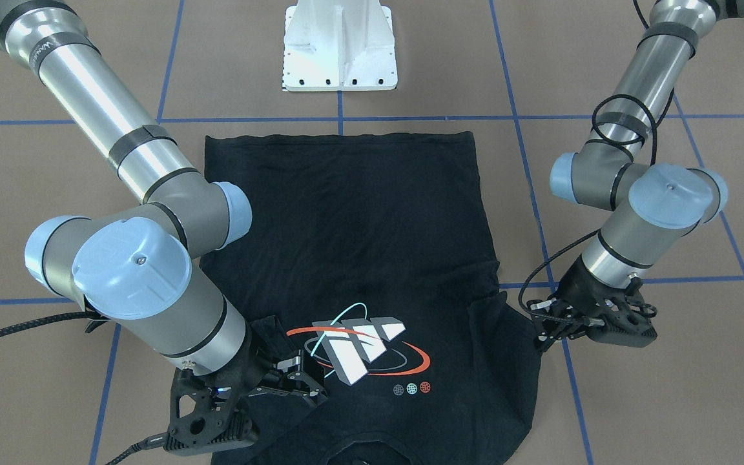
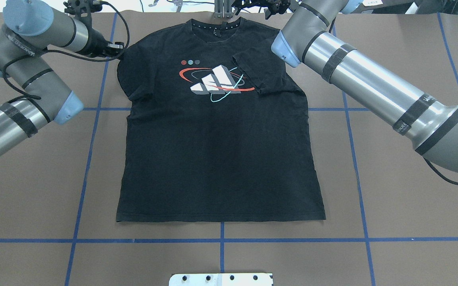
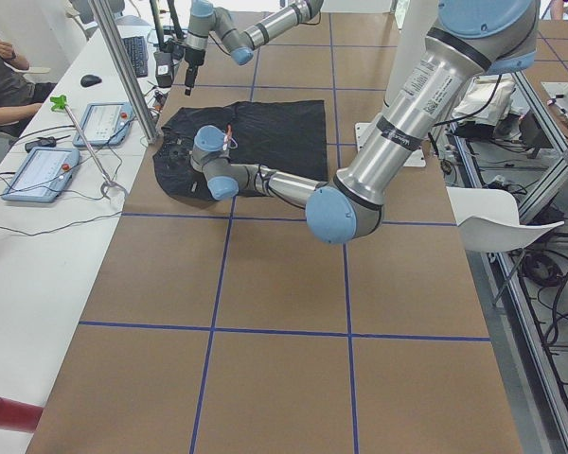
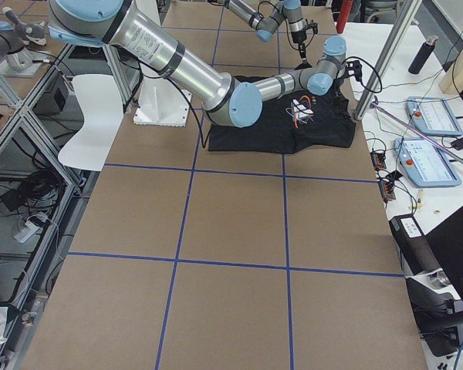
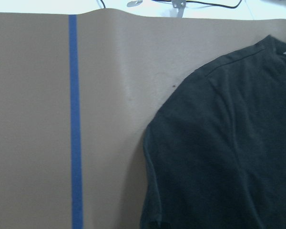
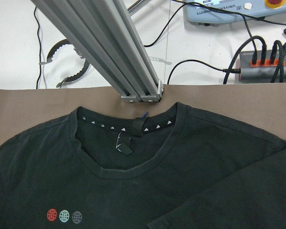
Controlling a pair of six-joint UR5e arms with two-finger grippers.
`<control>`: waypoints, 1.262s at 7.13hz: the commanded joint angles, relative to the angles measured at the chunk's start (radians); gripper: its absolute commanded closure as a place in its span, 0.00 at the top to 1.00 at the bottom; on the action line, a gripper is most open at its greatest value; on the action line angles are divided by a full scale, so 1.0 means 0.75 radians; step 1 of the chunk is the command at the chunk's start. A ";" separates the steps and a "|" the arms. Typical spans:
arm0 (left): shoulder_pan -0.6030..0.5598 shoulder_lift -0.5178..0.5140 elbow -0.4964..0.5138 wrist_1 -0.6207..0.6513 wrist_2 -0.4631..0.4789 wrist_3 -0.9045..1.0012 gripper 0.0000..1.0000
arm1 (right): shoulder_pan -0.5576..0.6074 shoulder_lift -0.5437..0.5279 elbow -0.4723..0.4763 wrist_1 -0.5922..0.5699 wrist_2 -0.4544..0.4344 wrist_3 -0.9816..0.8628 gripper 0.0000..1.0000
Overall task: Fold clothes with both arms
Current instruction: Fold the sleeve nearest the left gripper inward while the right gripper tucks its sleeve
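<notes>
T-shirt [image 2: 217, 159] logo [image 2: 217, 81] up, collar [image 2: 217, 28] pointing away from pedestal [image 2: 221, 279].

The T-shirt [image 2: 217, 159] lies flat on the counter [image 2: 392, 198], logo [image 2: 217, 81] up, with its hem toward my base pedestal [image 1: 340, 45] and its collar [image 2: 217, 24] at the far edge. The sleeve [image 2: 257, 71] on my right is folded in over the chest, overlapping the logo's side. My right end effector [image 1: 304, 381] hangs over that shoulder. My left end effector [image 1: 549, 326] is at the opposite sleeve's outer edge.
</notes>
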 commanded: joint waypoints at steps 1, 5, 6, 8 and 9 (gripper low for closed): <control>0.052 -0.193 0.120 0.029 0.007 -0.274 0.00 | 0.000 -0.008 0.001 0.006 -0.002 -0.002 0.99; 0.111 -0.398 0.427 -0.162 0.103 -0.539 0.00 | -0.002 -0.010 0.011 0.004 -0.008 -0.002 0.99; 0.128 -0.417 0.498 -0.301 0.133 -0.615 0.00 | -0.002 -0.010 0.011 0.004 -0.010 -0.002 0.99; 0.183 -0.435 0.518 -0.346 0.238 -0.648 0.00 | 0.000 -0.012 0.013 0.004 -0.010 -0.002 0.99; 0.197 -0.444 0.518 -0.356 0.238 -0.650 0.00 | 0.000 -0.012 0.013 0.004 -0.010 -0.002 0.99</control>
